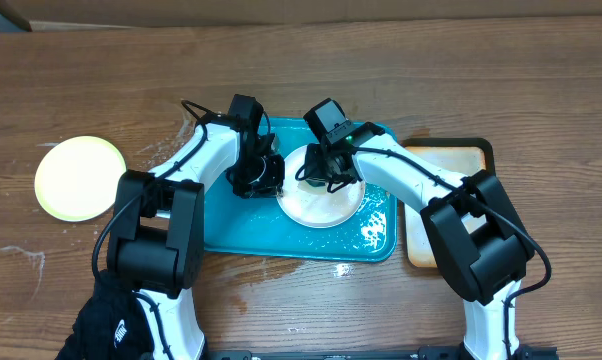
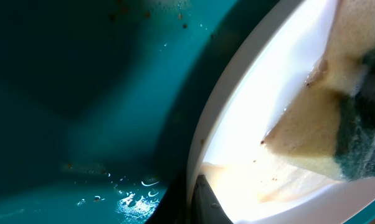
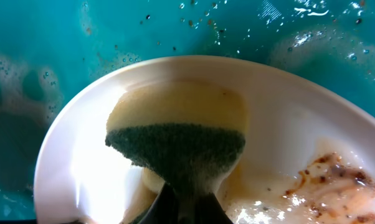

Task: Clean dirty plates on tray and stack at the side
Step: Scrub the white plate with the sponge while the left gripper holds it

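A white plate [image 1: 326, 205] lies on the teal tray [image 1: 231, 230]. My left gripper [image 1: 264, 176] is shut on the plate's left rim; two dark fingers show, one on each side of the rim [image 2: 237, 99]. My right gripper [image 1: 326, 165] is shut on a yellow sponge with a green scouring side [image 3: 178, 140] and presses it on the plate [image 3: 299, 118]. The sponge also shows in the left wrist view [image 2: 327, 124]. Brown food smears [image 3: 334, 180] lie on the plate's right part. A pale yellow-green plate [image 1: 79, 178] sits on the table at the far left. A third plate is not in view.
A smaller cream tray with a dark rim [image 1: 451, 150] stands right of the teal tray. A black cloth [image 1: 106, 322] lies at the front left. Soapy water and foam [image 3: 306, 37] cover the tray floor, with wet patches on the wooden table [image 1: 341, 268].
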Motion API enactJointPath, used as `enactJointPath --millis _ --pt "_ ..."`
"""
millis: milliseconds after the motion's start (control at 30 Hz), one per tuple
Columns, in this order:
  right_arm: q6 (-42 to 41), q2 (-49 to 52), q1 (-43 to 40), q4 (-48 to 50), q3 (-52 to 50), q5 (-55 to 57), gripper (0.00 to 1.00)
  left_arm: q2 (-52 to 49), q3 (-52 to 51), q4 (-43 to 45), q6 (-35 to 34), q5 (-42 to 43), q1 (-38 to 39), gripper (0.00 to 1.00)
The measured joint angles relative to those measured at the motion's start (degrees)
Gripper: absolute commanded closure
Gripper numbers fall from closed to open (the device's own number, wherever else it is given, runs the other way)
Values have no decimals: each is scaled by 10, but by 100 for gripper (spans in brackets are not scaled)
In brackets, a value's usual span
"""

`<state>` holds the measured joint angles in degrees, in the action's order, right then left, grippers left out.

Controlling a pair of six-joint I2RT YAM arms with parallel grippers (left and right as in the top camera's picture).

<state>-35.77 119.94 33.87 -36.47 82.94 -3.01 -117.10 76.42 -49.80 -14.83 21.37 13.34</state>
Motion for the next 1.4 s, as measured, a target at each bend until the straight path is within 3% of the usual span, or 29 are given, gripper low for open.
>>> enactJointPath --millis 400,667,900,1133,1267,1400 --pt "5 -7 4 -74 0 163 96 0 2 -10 3 -10 1 96" --pt "35 -12 -2 -132 1 170 96 0 2 -8 2 -10 1 96" --pt "119 -16 -19 -154 3 84 96 0 1 -4 2 -10 1 96" --pt "235 -12 -24 -149 3 -142 96 3 0 -4 2 -19 0 96" --pt "232 -4 -14 -105 4 -217 96 3 0 -4 2 -21 0 96" --pt "188 -3 -8 -69 6 -217 96 3 0 -4 2 -21 0 96"
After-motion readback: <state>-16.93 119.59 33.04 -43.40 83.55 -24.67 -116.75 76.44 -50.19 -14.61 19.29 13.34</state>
